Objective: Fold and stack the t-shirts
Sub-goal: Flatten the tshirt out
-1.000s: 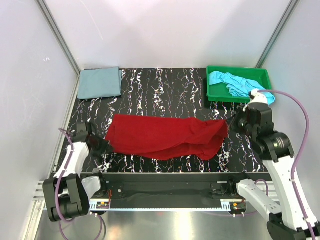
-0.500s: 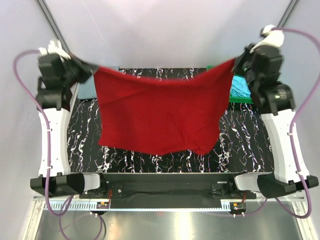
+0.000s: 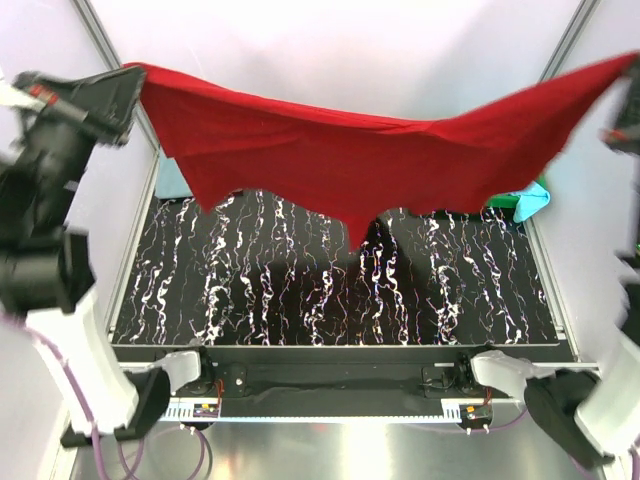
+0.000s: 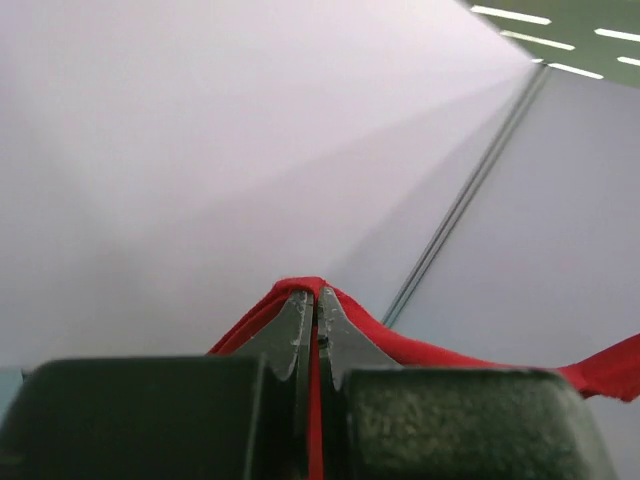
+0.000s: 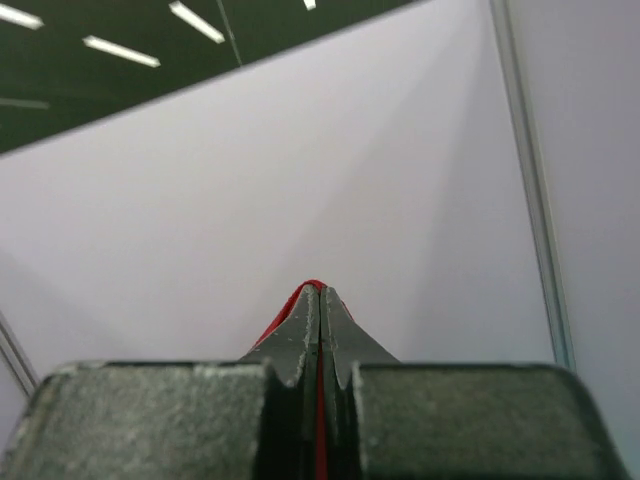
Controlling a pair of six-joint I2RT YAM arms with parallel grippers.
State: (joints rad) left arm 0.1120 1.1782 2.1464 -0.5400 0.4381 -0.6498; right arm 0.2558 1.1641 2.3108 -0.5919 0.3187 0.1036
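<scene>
The deep red t-shirt hangs stretched high over the table, sagging to a point in the middle. In the top view my left gripper is up at the far left, shut on one corner of the red cloth. My right gripper is shut on the other end, at the right edge of the top view, with red cloth showing between its jaws. A sliver of the grey-blue t-shirt shows at the back left. A bit of the turquoise t-shirt peeks out at the back right.
The black marbled table lies below the hanging cloth. A corner of the green tray shows under the red cloth at the back right. White walls with metal corner posts close in the sides and back.
Both arms have lifted the red t-shirt off the table and raised it high, spreading it wide. It now covers most of the folded grey-blue shirt and the tray.
</scene>
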